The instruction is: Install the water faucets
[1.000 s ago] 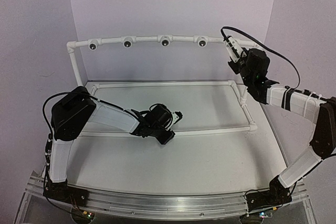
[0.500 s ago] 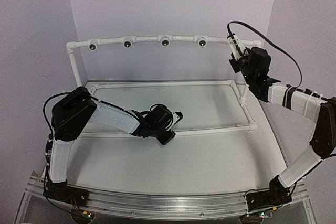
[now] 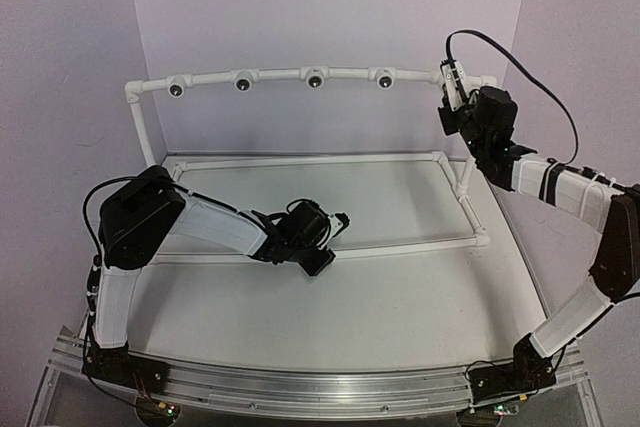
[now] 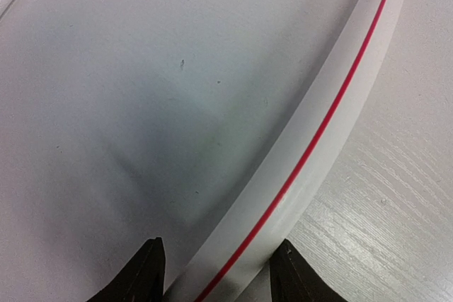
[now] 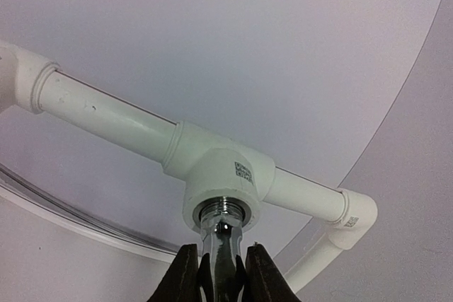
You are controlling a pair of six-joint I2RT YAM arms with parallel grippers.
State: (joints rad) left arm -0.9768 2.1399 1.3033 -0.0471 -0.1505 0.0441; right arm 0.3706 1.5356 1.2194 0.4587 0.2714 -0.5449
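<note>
- Water faucet [image 5: 221, 235], silver, at far right: threaded end inside a white tee fitting [image 5: 212, 167] on the upper rail.
- Left tool [image 4: 219, 274] clamped around a red-striped pipe [image 4: 311, 146] on the table [image 4: 396, 175].
- Right tool [image 5: 221, 274] clamped on the water faucet.

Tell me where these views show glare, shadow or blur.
Right wrist: sharp, with bright glints on the faucet at the white fitting. Left wrist: a soft grey shadow on the table left of the red-striped pipe. Top external: soft, even light.
</note>
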